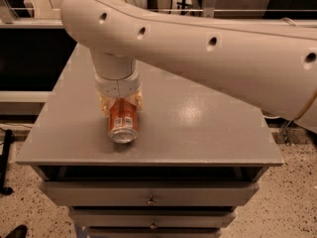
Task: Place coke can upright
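Observation:
The coke can (pixel 122 124), orange-red with white markings and a silver end, lies on its side on the grey table top (pixel 208 128), near the front left, with its silver end facing the front edge. My gripper (pixel 120 104) comes down from above over the can's far half. Its tan fingers (pixel 104 104) press against both sides of the can, shut on it. The big white arm (pixel 208 48) crosses the view from the right and hides the back of the table.
The table is a cabinet with drawers (pixel 148 198) below its front edge. The can lies close to that front edge. A speckled floor (pixel 292 202) shows to either side, and dark furniture stands behind on the left.

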`<state>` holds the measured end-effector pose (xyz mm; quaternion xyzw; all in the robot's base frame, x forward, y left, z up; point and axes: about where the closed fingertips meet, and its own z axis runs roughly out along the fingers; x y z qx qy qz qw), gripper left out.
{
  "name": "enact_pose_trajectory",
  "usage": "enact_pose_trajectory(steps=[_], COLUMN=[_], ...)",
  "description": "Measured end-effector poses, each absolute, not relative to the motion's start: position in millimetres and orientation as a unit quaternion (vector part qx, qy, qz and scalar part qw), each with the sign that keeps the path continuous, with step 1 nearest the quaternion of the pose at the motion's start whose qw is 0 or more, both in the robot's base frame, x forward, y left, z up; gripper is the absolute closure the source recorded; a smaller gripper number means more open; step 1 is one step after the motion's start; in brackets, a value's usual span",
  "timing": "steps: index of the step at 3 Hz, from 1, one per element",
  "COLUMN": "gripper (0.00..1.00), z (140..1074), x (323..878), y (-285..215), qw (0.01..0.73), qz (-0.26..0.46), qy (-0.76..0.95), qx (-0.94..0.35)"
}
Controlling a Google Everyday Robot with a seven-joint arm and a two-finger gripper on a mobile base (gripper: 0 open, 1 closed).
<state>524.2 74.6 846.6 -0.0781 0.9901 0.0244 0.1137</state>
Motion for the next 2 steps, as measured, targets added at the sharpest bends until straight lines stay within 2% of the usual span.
enact_pose_trajectory(steps=[1,2], gripper=[0.95,1.0], z=[871.1,904.6], x=[547.1,570.5], y=[62.5,49.4], qw=[0.158,0.237], qz=[0.042,0.109], qy=[0.982,0.953], qx=[-0.098,-0.155])
